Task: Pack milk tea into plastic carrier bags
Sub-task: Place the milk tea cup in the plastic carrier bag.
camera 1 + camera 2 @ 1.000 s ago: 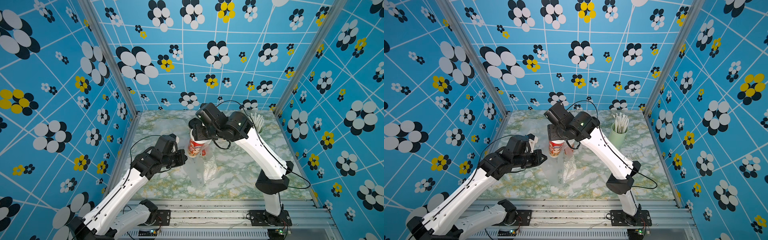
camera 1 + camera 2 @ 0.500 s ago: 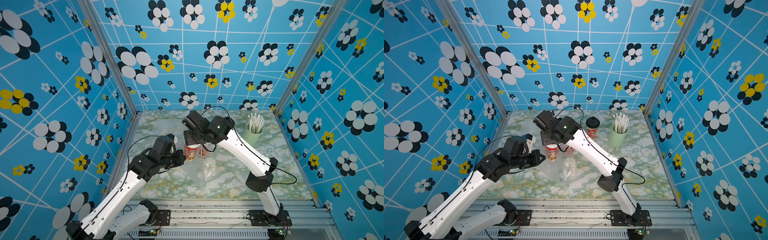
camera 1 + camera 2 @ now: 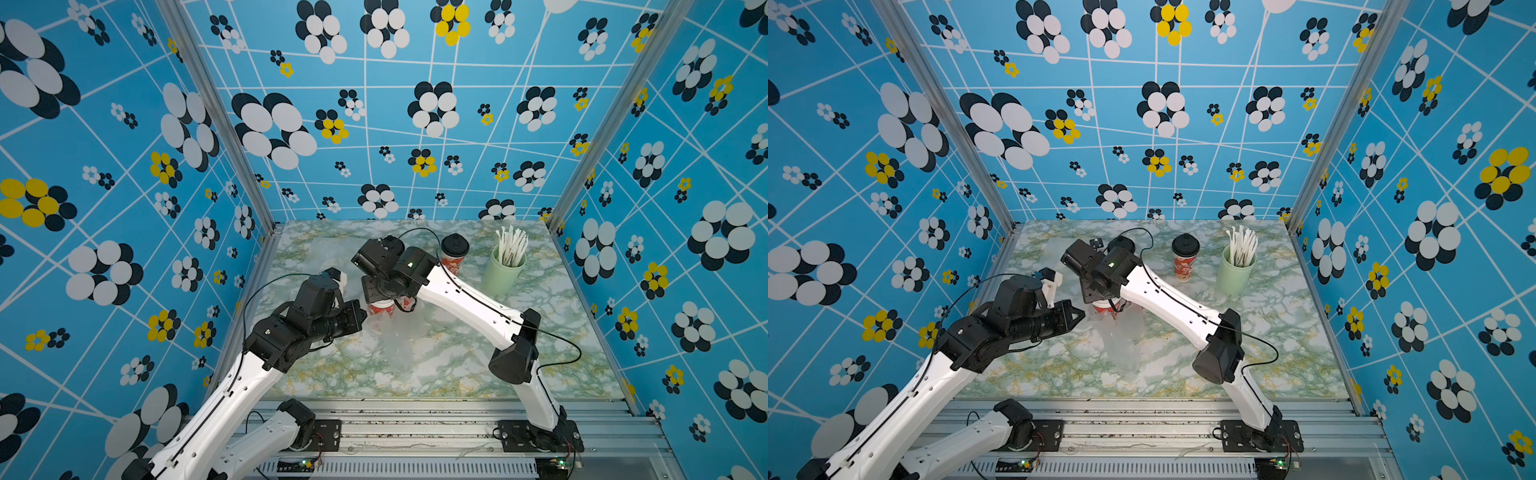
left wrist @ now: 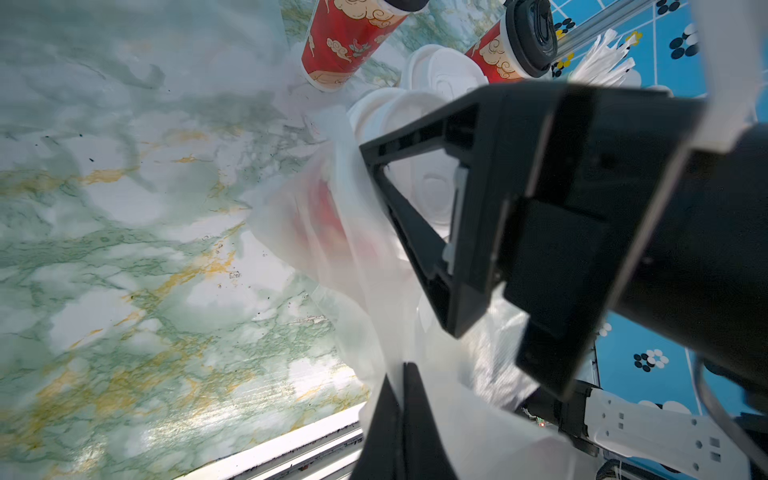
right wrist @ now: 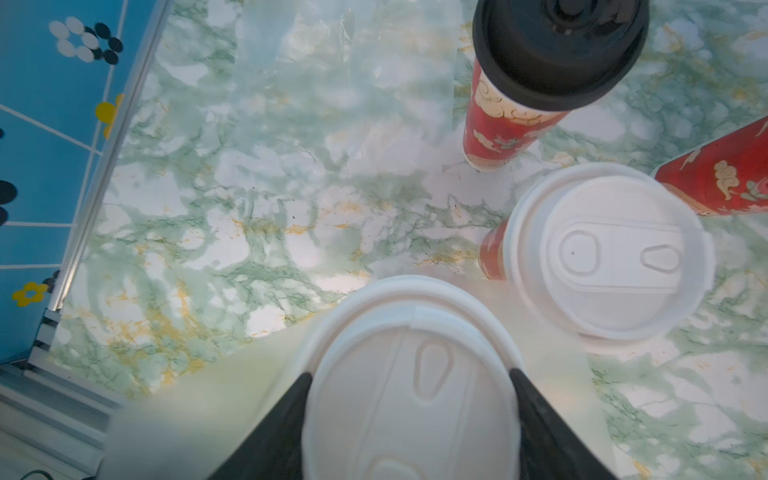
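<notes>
Putting a white-lid cup (image 5: 415, 415) in the plastic bag (image 4: 316, 232)

The left gripper (image 4: 401, 374) pinches the plastic bag; the right gripper (image 5: 409, 376) hugs the white-lid cup, partly inside, it seems — next, lower it straight; a second white-lid cup (image 5: 606, 253) stands close beside, in the way; a black-lid cup (image 5: 557, 50) waits further back.

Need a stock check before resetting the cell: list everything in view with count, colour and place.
held cup: one, red with white lid, mid-table.
second white-lidded cup: one, red, standing beside it.
black-lidded cups: two, red, standing farther back; the other.
gripped bag: one, clear-whitish, around the held cup.
spare bag: one, clear, flat at the table's far left.
straw holder: one, pale green, far right, holding white straws.
table: one, green-white marble.
left hand: black, shut on the gripped bag.
right hand: black, shut on the held cup.
</notes>
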Motion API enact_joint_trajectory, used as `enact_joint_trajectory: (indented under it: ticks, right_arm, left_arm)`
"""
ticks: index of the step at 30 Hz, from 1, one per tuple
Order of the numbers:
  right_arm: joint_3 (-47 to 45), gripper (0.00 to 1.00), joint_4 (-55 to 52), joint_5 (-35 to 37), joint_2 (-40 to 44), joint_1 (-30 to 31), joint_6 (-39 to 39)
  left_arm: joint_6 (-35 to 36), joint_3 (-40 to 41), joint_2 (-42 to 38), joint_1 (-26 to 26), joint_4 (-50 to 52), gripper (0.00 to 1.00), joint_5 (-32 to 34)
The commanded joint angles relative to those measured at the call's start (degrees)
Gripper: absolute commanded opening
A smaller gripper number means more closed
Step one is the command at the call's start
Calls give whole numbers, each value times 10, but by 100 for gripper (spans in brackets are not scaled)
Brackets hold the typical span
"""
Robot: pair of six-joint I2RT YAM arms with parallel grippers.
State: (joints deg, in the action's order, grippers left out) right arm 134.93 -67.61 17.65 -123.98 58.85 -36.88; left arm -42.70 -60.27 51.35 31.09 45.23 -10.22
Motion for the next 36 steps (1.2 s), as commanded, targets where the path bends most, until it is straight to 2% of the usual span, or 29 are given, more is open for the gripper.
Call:
enact_joint_trajectory:
  ticks: [1,18,24,30,36]
  right_arm:
    - [-20,65,47,6,33,3,-13]
    - [-136,65,104,20,48,3,-21]
    - [-138,76,102,11,49,3,-18]
    - [-120,86,87,1,71,3,-16]
    - [-85,90,56,-5,92,3,-7]
  left_arm:
    - [-10,12,-11,-5,8,0,10]
    - [-13,18,-28,-6,9,0,11]
    - [-16,42,-11,-6,-27,1,-32]
    - [-9,46,4,-5,-23,4,-42]
    - [-8,44,10,-5,-22,7,-41]
